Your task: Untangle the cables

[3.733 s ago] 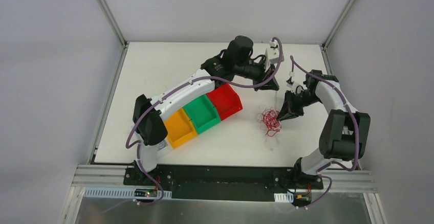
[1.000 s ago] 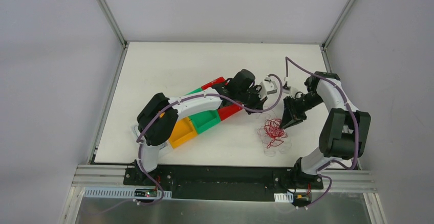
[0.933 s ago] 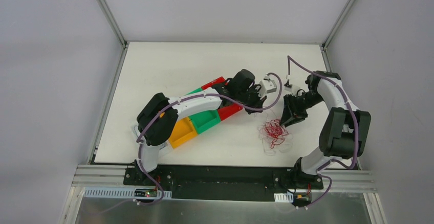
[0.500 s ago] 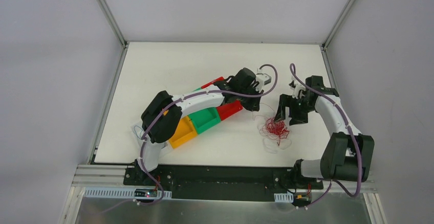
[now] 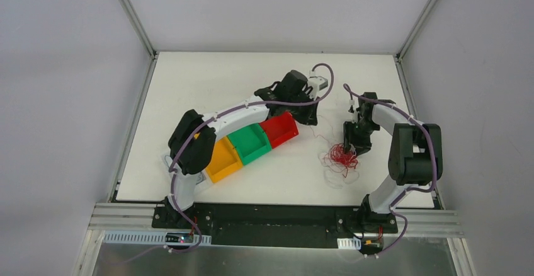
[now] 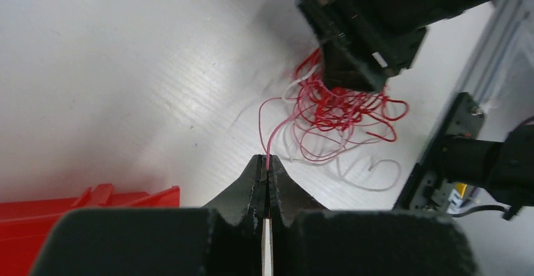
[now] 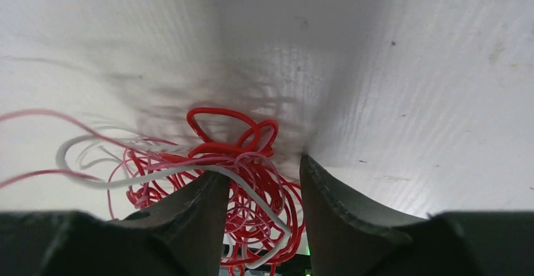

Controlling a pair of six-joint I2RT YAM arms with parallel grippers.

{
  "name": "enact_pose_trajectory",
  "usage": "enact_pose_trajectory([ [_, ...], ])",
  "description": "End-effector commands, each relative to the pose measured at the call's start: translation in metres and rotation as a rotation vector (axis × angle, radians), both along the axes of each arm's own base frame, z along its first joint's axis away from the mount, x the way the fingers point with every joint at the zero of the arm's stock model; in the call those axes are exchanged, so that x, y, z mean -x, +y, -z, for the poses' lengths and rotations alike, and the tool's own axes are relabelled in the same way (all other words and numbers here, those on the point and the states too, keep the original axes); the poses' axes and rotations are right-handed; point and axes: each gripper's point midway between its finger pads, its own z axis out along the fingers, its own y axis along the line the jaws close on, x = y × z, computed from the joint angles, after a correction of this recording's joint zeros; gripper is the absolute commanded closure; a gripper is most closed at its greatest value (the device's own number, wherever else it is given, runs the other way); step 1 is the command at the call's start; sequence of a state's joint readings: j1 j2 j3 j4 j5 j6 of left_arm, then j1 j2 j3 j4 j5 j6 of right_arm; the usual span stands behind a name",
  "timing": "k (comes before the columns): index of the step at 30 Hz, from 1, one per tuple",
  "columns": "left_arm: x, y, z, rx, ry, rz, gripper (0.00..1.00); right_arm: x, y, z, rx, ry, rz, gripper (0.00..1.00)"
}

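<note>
Left wrist: left fingers (image 6: 266, 167) pinch a red strand (image 6: 264, 128); right fingers (image 7: 211, 195) spread astride the cables (image 7: 232, 145); pulling could tighten knots

- Right wrist view: the cables (image 7: 230, 147) drop out of sight at 6 o'clock between the spread fingers of the right end effector (image 7: 261, 169). Strands at 9 o'clock blur and leave the frame.
- Left wrist view: the red bin (image 6: 94, 203) is cut off at 8 o'clock. The pinched red strand's end vanishes inside the left end effector (image 6: 266, 162).
- Top view: white strands barely show against the table (image 5: 208, 80). The left arm (image 5: 233, 113) covers a corner of the yellow bin (image 5: 221, 161).
</note>
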State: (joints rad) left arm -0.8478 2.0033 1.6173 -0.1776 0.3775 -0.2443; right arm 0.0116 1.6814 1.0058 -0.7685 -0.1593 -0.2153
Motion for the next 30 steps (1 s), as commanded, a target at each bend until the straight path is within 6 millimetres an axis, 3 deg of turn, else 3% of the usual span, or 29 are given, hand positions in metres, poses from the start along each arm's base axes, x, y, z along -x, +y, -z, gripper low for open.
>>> enact_pose_trajectory([
  [1,0.000,0.008,-0.166,0.292,-0.199,0.093,1.00,-0.006,-0.028,-0.002,0.151,-0.015,-0.005,0.54],
  [6,0.003,0.036,-0.283,0.480,-0.333,0.156,1.00,-0.003,-0.053,-0.005,0.195,0.001,-0.008,0.54],
  [13,-0.007,0.073,-0.390,0.626,-0.466,0.126,1.00,-0.002,-0.073,-0.007,0.195,0.028,-0.018,0.50],
  [22,-0.028,0.137,-0.481,0.706,-0.746,-0.045,1.00,0.013,-0.088,-0.002,0.166,0.092,-0.036,0.49],
  [26,-0.032,0.168,-0.508,0.722,-0.839,-0.131,1.00,0.019,-0.091,-0.002,0.146,0.111,-0.045,0.50],
  [30,-0.038,0.199,-0.525,0.713,-0.917,-0.221,1.00,0.018,-0.080,-0.010,0.062,0.103,-0.053,0.52],
])
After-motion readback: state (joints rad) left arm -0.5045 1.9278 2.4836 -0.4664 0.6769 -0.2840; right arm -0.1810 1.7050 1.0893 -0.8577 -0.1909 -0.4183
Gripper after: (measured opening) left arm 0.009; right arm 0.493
